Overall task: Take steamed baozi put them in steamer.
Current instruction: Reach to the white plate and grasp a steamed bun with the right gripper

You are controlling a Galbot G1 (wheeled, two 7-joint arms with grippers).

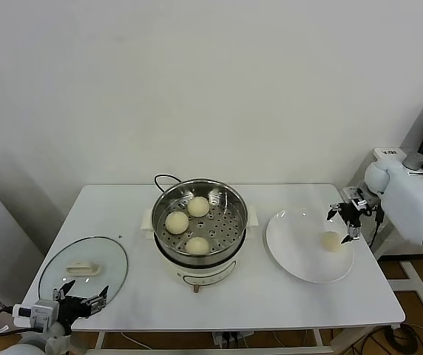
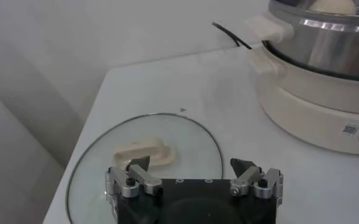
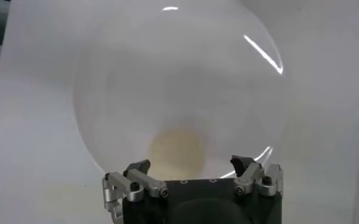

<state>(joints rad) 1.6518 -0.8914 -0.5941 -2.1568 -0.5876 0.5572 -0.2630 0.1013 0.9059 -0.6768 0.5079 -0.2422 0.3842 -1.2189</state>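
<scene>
Done: three steamed baozi (image 1: 188, 222) sit in the steamer (image 1: 230, 225).
Left: one baozi (image 1: 332, 241) on plate (image 1: 293, 248).
Right gripper (image 1: 347, 222): spread, seemingly just above it.
Left gripper (image 1: 84, 302): spread, idle near glass lid (image 1: 112, 259).

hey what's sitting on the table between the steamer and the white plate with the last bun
Nothing: in the head view only a bare strip of white table separates the steamer from the plate holding the last baozi.
</scene>
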